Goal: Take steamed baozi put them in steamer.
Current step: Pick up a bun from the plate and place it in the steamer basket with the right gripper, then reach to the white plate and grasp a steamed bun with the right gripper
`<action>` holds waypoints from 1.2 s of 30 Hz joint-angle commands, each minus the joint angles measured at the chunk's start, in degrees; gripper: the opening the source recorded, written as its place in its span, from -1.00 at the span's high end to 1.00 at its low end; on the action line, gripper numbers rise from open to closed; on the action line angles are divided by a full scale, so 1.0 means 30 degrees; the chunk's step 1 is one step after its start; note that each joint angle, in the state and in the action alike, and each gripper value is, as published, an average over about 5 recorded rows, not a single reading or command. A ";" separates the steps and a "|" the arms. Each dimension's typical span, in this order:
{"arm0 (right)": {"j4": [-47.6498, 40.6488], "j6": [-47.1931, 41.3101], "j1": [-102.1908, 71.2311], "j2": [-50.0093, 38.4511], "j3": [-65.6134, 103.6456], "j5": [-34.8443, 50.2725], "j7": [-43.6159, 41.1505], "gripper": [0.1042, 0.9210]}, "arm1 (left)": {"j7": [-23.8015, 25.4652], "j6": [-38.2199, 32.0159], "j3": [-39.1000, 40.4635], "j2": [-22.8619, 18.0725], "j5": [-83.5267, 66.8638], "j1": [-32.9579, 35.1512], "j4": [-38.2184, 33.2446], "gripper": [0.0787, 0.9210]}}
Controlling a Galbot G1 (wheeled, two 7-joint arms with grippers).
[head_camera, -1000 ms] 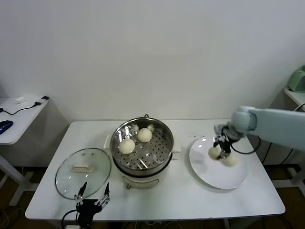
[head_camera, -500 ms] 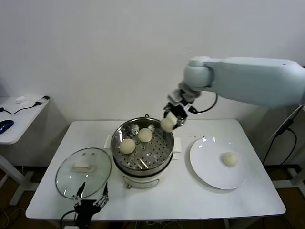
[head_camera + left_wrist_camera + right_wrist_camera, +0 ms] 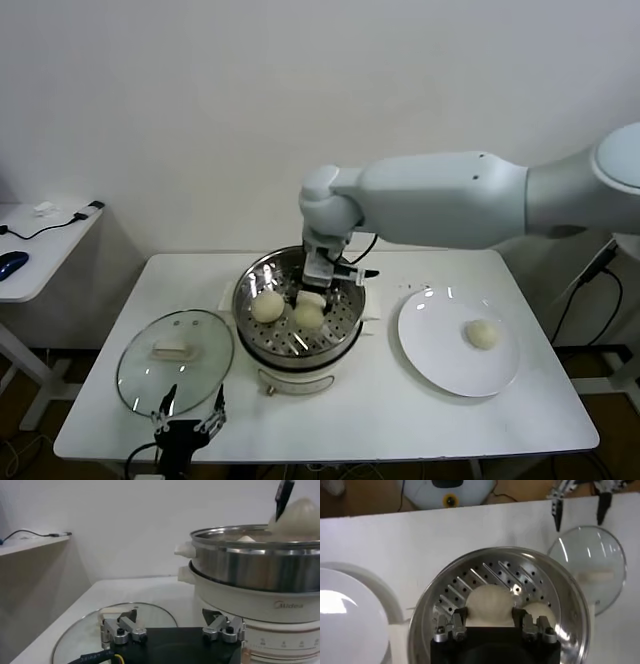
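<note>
Right gripper (image 3: 311, 296) clamps a baozi (image 3: 491, 605) (inside the steamer (image 3: 258, 280)).

Steamer (image 3: 298, 305) shiny perforated steel; baozi (image 3: 267, 306) smooth matt dough; lid (image 3: 175, 361) glass.

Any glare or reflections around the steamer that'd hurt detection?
Head view: highlights on the steamer rim, two glare spots on the plate. Right wrist view: specular spot on the tray beside the baozi in the right claw; reflection in the glass lid. Left wrist view, over the parked left claw: banded reflections on the steel wall.
</note>
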 commanded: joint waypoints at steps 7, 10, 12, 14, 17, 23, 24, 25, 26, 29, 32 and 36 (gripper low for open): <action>-0.0889 0.2100 -0.2746 0.1512 0.0146 -0.3330 0.1654 -0.24 | -0.0010 0.0030 0.0073 0.0014 -0.0016 -0.0084 0.0112 -0.77; -0.1094 0.2101 -0.2798 0.1586 0.0141 -0.3536 0.1561 -0.25 | -0.0012 0.0046 0.0045 0.0034 -0.0049 -0.0085 0.0063 -0.77; -0.1200 0.2168 -0.2789 0.1593 0.0109 -0.3561 0.1570 -0.27 | -0.0015 0.0047 0.0047 0.0050 -0.0061 -0.0085 0.0051 -0.77; -0.1239 0.2228 -0.2788 0.1573 0.0054 -0.3539 0.1745 -0.31 | -0.0018 0.0035 0.0066 0.0060 -0.0061 -0.0090 0.0058 -0.77; -0.1184 0.2247 -0.2712 0.1460 0.0034 -0.3502 0.2230 -0.48 | -0.0026 0.0008 0.0095 0.0043 -0.0041 -0.0089 0.0040 -0.77; -0.0760 0.2422 -0.1527 0.0674 0.0124 -0.1855 0.2228 -0.74 | -0.0032 0.0003 0.0146 0.0029 0.0027 -0.0047 -0.0061 -0.77; -0.0699 0.2496 -0.1159 0.0415 0.0155 -0.1527 0.1996 -0.75 | -0.0032 0.0002 0.0154 0.0026 0.0036 -0.0035 -0.0083 -0.77; -0.0671 0.2574 -0.0761 0.0126 0.0188 -0.1159 0.1722 -0.76 | -0.0031 0.0000 0.0159 0.0023 0.0041 -0.0020 -0.0107 -0.77; -0.0683 0.2599 -0.0352 -0.0200 0.0182 -0.0580 0.1425 -0.76 | -0.0031 -0.0009 0.0160 0.0020 0.0050 -0.0001 -0.0132 -0.77; -0.1002 0.2416 0.0950 -0.1457 0.0081 0.1591 0.0823 -0.76 | -0.0034 -0.0044 0.0157 0.0013 0.0076 0.0058 -0.0222 -0.77; -0.1638 0.1735 0.2238 -0.3073 -0.0168 0.4047 0.0129 -0.76 | -0.0042 -0.0051 0.0140 0.0015 0.0084 0.0095 -0.0296 -0.77; -0.1919 -0.2257 0.4916 -0.5940 -0.3079 0.8638 -0.0465 -0.76 | -0.0038 -0.0044 0.0123 0.0064 0.0079 0.0108 -0.0334 -0.77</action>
